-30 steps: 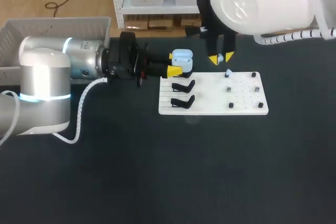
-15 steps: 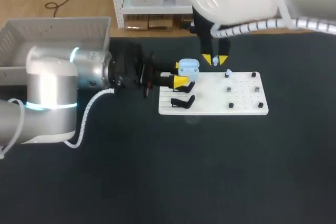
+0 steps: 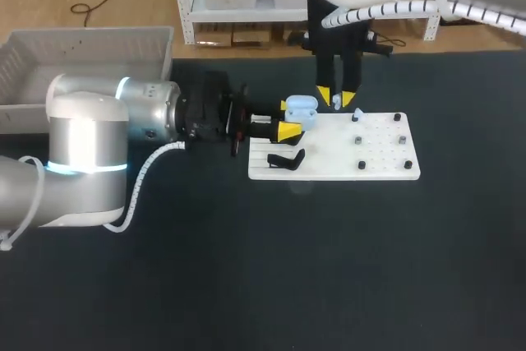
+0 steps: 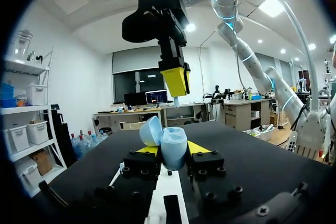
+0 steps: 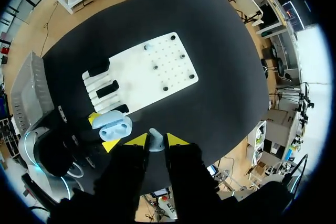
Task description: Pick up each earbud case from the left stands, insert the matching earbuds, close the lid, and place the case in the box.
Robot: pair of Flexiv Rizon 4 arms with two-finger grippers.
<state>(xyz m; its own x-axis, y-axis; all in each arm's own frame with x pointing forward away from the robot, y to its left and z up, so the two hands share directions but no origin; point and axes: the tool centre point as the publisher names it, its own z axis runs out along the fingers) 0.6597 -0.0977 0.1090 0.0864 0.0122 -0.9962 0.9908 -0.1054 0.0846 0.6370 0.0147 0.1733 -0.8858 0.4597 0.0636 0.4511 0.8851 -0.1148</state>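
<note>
Above the white board [image 3: 382, 163], the left hand [image 3: 288, 118] clamped the open earbud case [image 3: 302, 107]; the right hand [image 3: 336, 99] pinched an earbud [image 5: 155, 140] that probably needed lowering into it.

The head view looks steeply down from above and behind onto the table [image 3: 246, 269], far enough off to hold both arms and the whole white board [image 3: 378, 158]. The left wrist view sits low behind the left claw [image 4: 172, 149], facing level across the table, close up on the blue earbud case [image 4: 173, 142] it grips. The right wrist view hangs high, looking straight down past the right claw [image 5: 156, 140] and its pinched earbud [image 5: 154, 138]. All three share the earbud case, the white board and both claws.
</note>
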